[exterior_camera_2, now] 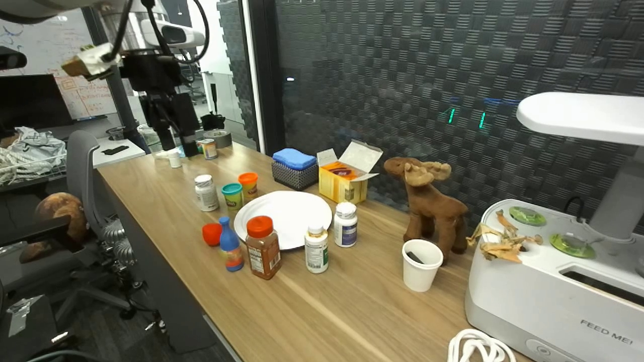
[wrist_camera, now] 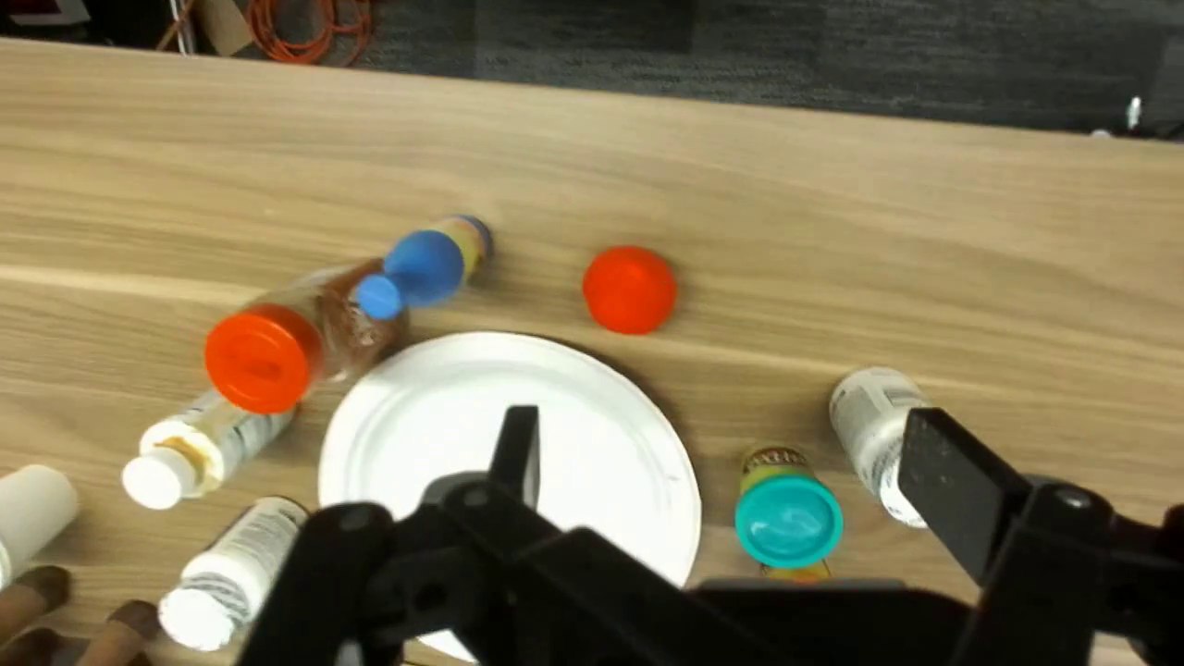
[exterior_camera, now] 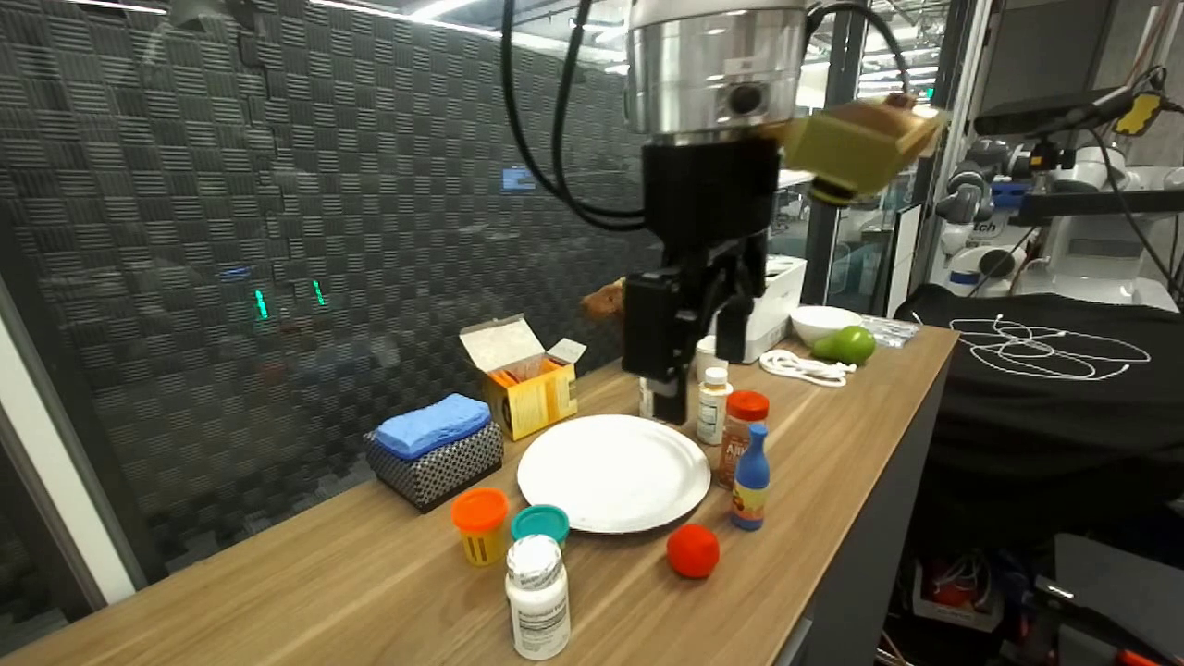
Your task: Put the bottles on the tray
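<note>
In the wrist view we see the gripper (wrist_camera: 726, 433), its fingers spread wide above the counter (wrist_camera: 860, 213). In an exterior view we find the white plate (exterior_camera_2: 287, 216) lying flat, and around it stand upright the blue bottle (exterior_camera_2: 231, 247) at near left, the red-capped jar (exterior_camera_2: 263, 250) just beside the near rim, a slim white bottle (exterior_camera_2: 316, 253) at near right, a squat white bottle (exterior_camera_2: 345, 228) at right, and a white pill jar (exterior_camera_2: 206, 195) at left, beyond the red ball (exterior_camera_2: 211, 235).
</note>
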`<move>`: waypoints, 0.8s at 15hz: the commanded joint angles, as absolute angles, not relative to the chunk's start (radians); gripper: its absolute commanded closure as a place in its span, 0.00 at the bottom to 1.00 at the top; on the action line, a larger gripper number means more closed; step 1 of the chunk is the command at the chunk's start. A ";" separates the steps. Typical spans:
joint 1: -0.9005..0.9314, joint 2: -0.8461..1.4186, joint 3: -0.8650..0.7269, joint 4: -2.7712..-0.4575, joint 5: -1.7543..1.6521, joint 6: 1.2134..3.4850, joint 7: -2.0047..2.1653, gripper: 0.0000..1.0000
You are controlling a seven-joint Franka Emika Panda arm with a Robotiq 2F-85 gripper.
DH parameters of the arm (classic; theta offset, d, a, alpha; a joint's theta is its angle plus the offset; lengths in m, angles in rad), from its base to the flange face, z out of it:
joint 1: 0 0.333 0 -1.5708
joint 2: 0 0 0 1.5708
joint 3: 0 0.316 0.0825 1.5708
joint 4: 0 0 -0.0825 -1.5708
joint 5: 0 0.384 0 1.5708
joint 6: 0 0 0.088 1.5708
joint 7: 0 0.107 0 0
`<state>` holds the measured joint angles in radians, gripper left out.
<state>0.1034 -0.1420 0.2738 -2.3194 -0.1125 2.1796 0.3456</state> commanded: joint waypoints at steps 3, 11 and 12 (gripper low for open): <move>0.161 0.101 0.260 -2.117 -0.124 2.304 0.451 0.00; 0.282 0.348 0.183 -1.907 -0.248 2.311 0.483 0.00; 0.298 0.368 0.168 -1.885 -0.267 2.305 0.488 0.00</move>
<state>0.2437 0.2907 0.2147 -1.9881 -0.2132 2.3235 0.4604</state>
